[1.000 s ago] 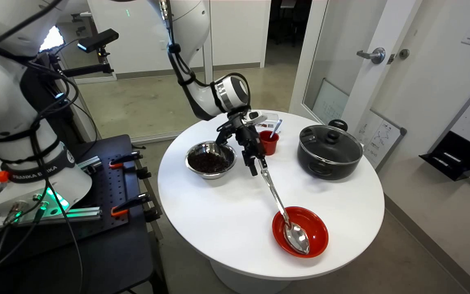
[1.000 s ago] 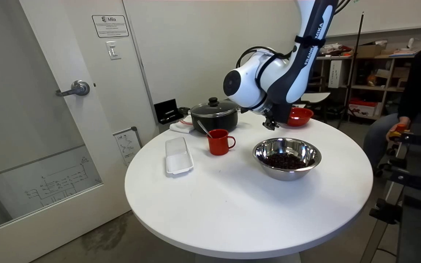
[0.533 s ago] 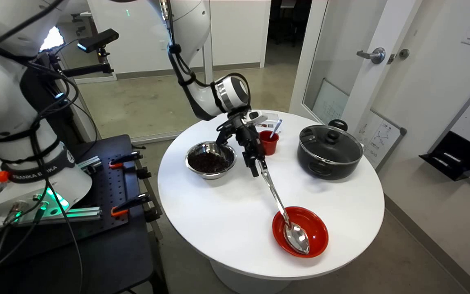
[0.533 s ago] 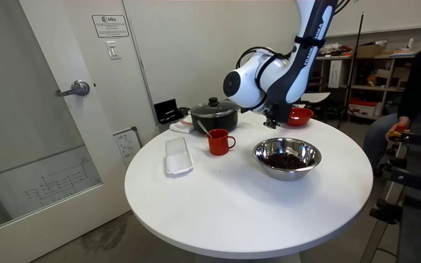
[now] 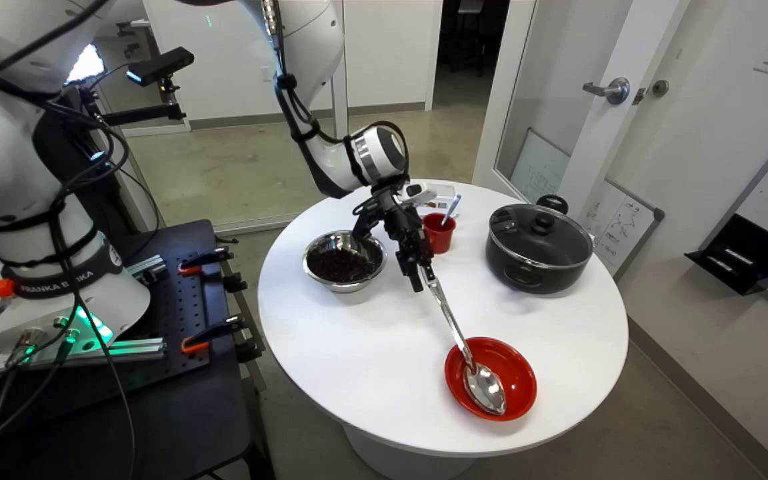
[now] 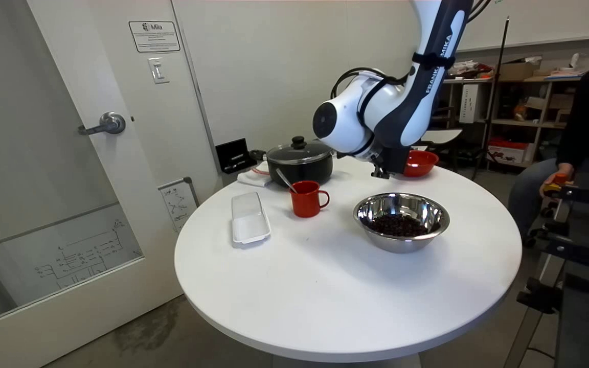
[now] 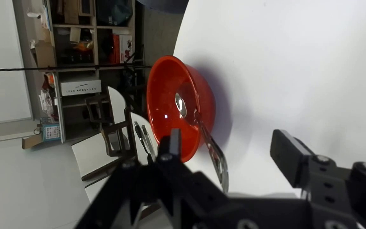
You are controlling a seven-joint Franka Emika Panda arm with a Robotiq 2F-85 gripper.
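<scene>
A silver spoon (image 5: 484, 389) leans in the red bowl (image 5: 525, 370), its head inside and its long handle sticking out over the rim toward my gripper (image 5: 423, 277). In the wrist view the spoon's handle (image 7: 215, 152) rises into the gap of my gripper (image 7: 227, 136), closer to the left finger. Both pads (image 7: 286, 156) stand apart from the handle, so the jaws are open around it with nothing gripped. The handle's end comes close to the gripper's body at the bottom of the gap. In an exterior view the arm hides the spoon and most of the gripper.
A steel bowl (image 6: 402, 244) with dark beans stands on the white round table (image 6: 325, 306). A red mug (image 6: 306, 202) with a utensil in it, a black lidded pot (image 5: 537, 270) and a white dish (image 6: 251, 230) share the table. A person sits beyond the table's edge.
The gripper's fingers have drawn somewhat closer together around the spoon's handle. The arm has hardly moved, and the spoon and bowls stay where they were.
</scene>
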